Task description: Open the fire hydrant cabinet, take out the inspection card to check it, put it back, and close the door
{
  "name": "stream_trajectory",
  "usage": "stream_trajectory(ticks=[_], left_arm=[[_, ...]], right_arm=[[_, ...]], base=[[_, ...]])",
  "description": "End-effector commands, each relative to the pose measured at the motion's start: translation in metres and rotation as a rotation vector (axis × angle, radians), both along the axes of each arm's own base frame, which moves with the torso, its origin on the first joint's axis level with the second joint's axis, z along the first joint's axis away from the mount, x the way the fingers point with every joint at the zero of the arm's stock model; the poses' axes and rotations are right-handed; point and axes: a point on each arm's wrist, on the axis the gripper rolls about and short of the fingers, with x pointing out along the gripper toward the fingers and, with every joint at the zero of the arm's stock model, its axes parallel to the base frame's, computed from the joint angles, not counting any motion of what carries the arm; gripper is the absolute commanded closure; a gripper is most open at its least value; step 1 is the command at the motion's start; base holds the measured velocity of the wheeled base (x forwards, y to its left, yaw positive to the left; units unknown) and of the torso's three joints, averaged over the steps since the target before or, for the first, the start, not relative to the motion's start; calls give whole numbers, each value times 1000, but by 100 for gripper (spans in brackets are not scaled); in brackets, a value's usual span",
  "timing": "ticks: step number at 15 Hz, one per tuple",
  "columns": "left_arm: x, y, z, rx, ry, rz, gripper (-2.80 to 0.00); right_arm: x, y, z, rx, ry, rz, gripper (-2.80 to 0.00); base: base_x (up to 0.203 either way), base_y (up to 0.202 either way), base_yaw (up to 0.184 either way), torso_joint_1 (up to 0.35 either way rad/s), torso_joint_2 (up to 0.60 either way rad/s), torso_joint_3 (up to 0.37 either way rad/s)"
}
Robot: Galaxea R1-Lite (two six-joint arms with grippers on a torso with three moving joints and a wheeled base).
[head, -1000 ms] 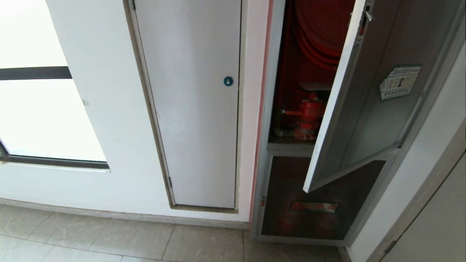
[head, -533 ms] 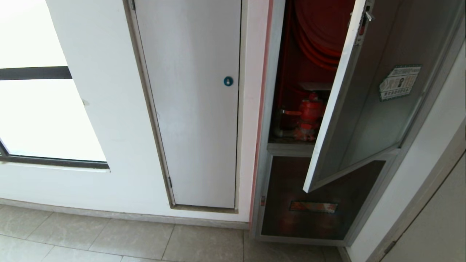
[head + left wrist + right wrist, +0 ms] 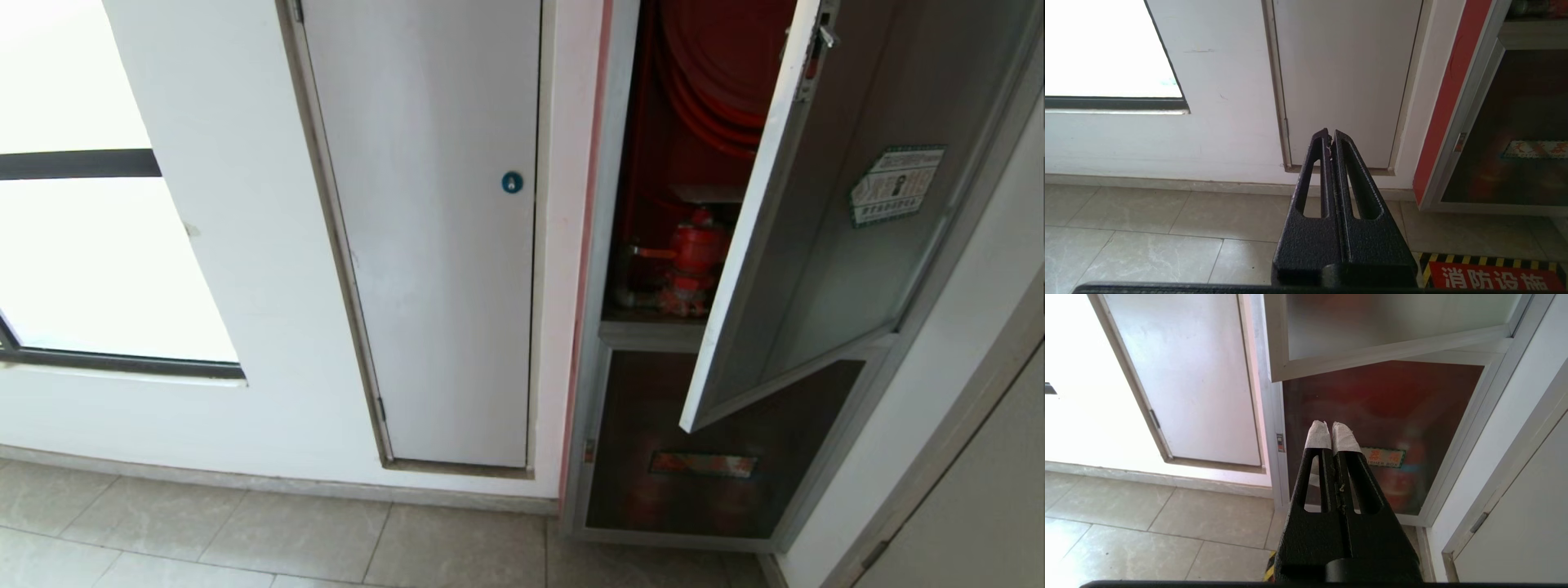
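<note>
The door [image 3: 824, 212] hangs half open at two o'clock; both the left gripper [image 3: 1331, 136] and right gripper [image 3: 1329, 428] are clenched empty. Reaching in could bump its edge, swinging it shut

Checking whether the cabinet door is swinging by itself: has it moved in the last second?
No. The door's lower corner sits at the same spot against the fixed lower dark glass panel as before, half open.

Red valve [image 3: 694, 245], blue round lock [image 3: 512, 182]
</note>
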Motion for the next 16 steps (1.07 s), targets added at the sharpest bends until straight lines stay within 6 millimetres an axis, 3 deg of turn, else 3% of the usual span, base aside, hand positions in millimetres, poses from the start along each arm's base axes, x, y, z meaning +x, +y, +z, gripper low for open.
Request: stream_trajectory(ticks=[1, 16], left_arm=[[1, 0, -2, 0, 6, 0, 0], [1, 0, -2, 0, 7, 0, 0]], right_arm=[[0, 0, 0, 0, -1, 1, 0], [-1, 1, 3, -104, -6, 32, 0]], base=[[0, 0, 0, 0, 0, 0], [0, 0, 0, 0, 0, 0]])
